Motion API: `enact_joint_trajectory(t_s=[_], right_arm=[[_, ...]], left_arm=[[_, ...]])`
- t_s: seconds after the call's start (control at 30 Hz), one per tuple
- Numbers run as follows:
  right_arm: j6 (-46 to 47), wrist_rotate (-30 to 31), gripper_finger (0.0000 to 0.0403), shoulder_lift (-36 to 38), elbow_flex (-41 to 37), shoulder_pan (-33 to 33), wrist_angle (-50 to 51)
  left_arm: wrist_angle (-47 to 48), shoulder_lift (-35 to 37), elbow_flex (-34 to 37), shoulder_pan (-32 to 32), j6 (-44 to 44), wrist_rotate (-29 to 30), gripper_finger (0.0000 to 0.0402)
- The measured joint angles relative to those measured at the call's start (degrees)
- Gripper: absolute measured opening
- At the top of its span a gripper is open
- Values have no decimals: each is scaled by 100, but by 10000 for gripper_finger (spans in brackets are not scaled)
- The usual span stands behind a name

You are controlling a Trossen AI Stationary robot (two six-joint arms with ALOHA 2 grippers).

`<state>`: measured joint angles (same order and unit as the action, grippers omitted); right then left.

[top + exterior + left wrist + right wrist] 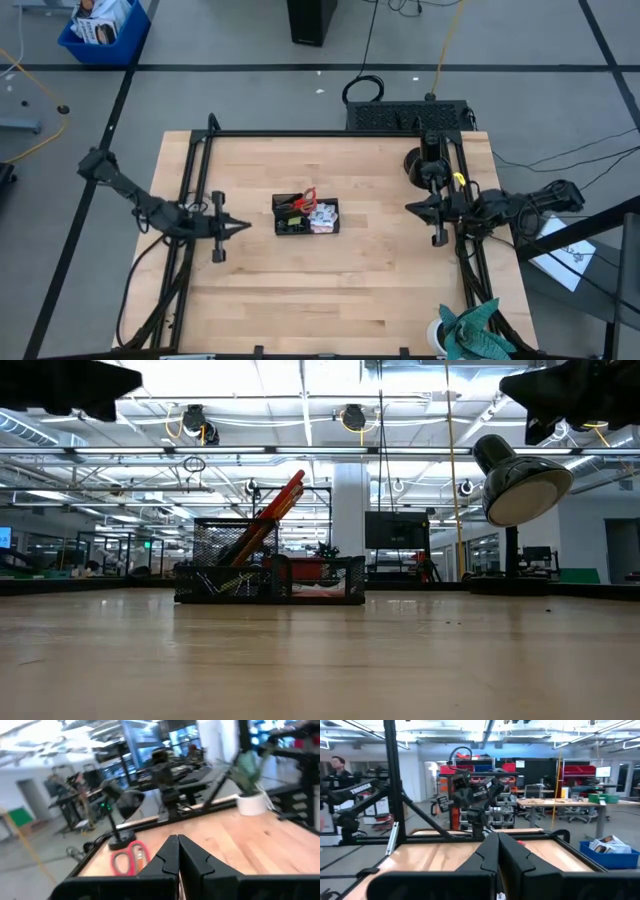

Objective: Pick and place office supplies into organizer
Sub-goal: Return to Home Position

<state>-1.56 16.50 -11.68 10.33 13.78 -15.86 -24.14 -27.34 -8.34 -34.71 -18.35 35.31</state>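
Organizer at table ctr w/ supplies inside; red-handled scissors on its 12 o'clock side, handles poking above rim; pale sticky-note pad in 3 o'clock compartment. Left gripper at 9 o'clock of organizer, near but apart, fingers clenched on nothing; right gripper at 3 o'clock, farther off, clenched, nothing held; both raised off table. Plant at table's 5 o'clock corner.
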Motion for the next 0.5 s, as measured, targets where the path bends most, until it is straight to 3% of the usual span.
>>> enact_joint_trajectory(t_s=[0.1,0.23,0.5], right_arm=[[47,-517,0,50,0,-227,96],[310,-1380,0,37,0,-541,203],[400,-1300,0,36,0,-920,286]], left_arm=[[46,20,30,484,370,-413,2],[128,0,31,1146,514,-1829,2],[322,109,31,2395,994,-2514,1]])
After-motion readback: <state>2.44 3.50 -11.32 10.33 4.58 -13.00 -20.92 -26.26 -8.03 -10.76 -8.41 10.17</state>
